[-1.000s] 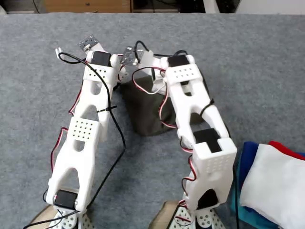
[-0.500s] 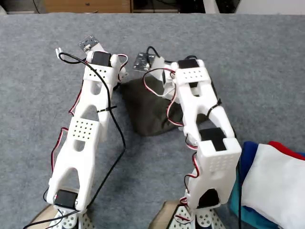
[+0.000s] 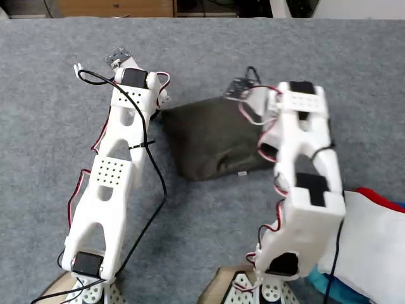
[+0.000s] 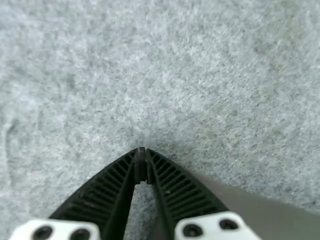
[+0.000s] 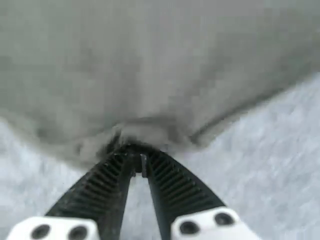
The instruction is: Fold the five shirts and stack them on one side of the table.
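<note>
1. The left arm is keeping its position on the left of the table. The left claw is resting with its tips together at the left corner of the dark shirt; whether it is pinching cloth cannot be told
2. The dark shirt is lying mid-table between the arms and is less covered by the right arm than a second ago
3. The right arm is swinging rightward, and the shut right claw is sliding over the shirt to its edge
4. The stroke is probably flattening this last shirt before it joins the stack of white, red, blue and teal shirts at the near right
5. The table is carrying a grey felt-like covering, and a wooden cabinet is standing behind its far edge
</note>
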You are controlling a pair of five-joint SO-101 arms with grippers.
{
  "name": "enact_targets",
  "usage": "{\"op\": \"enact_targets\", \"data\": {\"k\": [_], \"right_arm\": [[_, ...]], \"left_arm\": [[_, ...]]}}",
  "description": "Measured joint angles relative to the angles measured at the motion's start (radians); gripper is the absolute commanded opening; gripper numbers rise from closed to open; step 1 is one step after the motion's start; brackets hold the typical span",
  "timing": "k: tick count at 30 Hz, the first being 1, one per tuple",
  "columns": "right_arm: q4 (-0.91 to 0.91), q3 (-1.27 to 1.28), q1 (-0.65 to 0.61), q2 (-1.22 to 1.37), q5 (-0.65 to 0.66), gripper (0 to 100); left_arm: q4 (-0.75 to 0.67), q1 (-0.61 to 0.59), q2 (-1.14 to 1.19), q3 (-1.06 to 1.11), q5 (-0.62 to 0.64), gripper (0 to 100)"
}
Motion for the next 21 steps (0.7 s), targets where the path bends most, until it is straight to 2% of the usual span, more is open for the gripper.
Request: {"op": "enact_targets", "data": {"k": [5, 11, 14, 21], "right_arm": [[0.003, 0.011, 0.117, -0.081, 0.041, 0.5], [0.003, 0.011, 0.137, -0.164, 0.026, 0.5], [0.006, 0.011, 0.072, -0.196, -0.074, 0.5], [-0.046, 0.009, -0.187, -0.180, -0.249, 0.5]], "left_arm": [[0.000, 0.000, 0.000, 0.000, 0.000, 2], [0.000, 0.000, 0.003, 0.000, 0.000, 2], [0.000, 0.000, 0.003, 0.000, 0.000, 2], [0.000, 0.000, 0.003, 0.000, 0.000, 2]]}}
